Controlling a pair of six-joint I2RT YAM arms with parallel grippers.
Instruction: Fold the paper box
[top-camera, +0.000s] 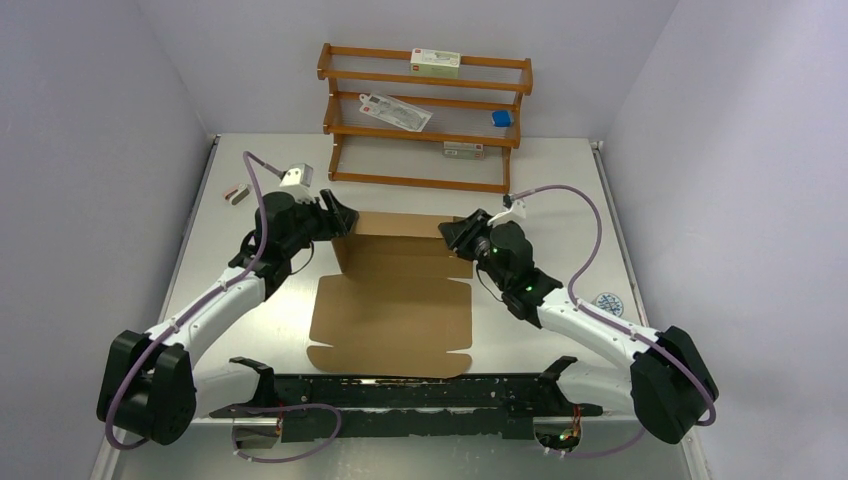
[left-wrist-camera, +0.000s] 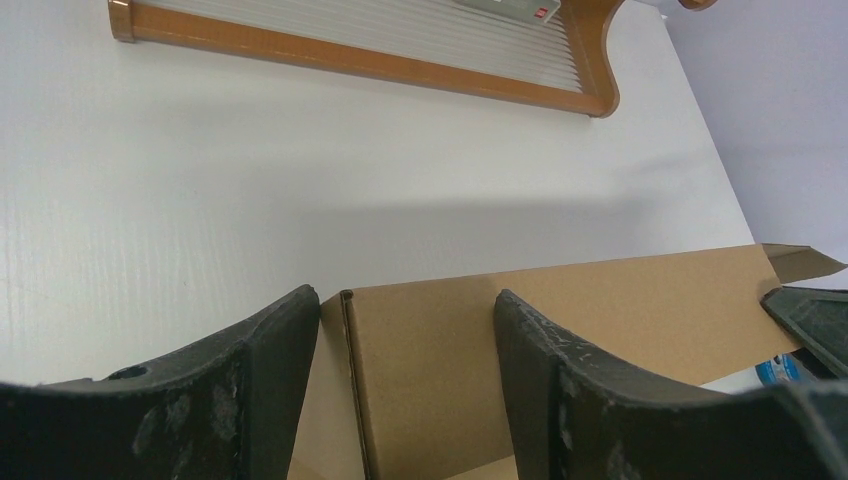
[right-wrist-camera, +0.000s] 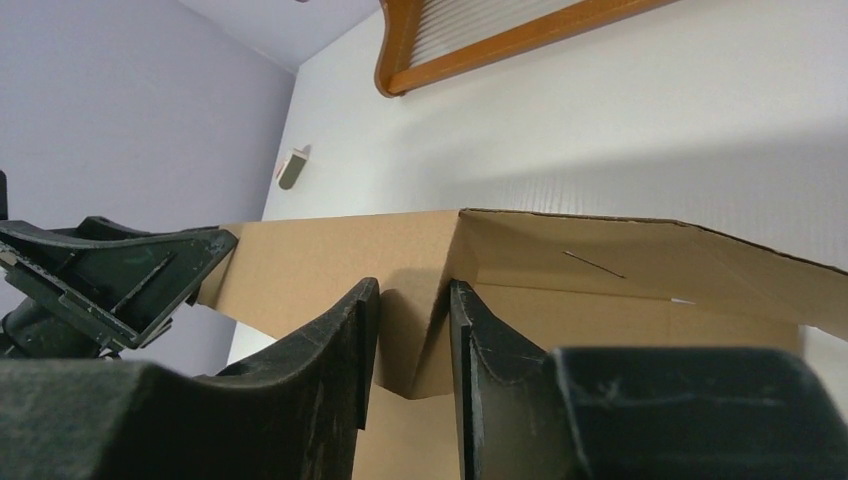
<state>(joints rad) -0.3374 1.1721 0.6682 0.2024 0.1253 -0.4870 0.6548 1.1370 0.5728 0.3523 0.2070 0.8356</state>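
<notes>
The paper box (top-camera: 390, 310) is a brown cardboard sheet lying flat mid-table, its far panel (left-wrist-camera: 600, 300) folded upright. My left gripper (top-camera: 345, 218) is at that panel's left corner. In the left wrist view its jaws (left-wrist-camera: 405, 295) stand open, straddling the corner fold, with the short side flap by the left finger. My right gripper (top-camera: 455, 232) is at the panel's right corner. In the right wrist view its fingers (right-wrist-camera: 412, 285) are pinched close on the folded corner flap (right-wrist-camera: 430, 330). The left gripper (right-wrist-camera: 110, 270) shows across the panel.
An orange-brown wooden rack (top-camera: 425, 120) stands at the back, just beyond the box, holding white cartons (top-camera: 435, 63) and a small blue item (top-camera: 502, 118). A small object (top-camera: 237, 193) lies at the far left. A round sticker (top-camera: 607, 303) is right of the right arm.
</notes>
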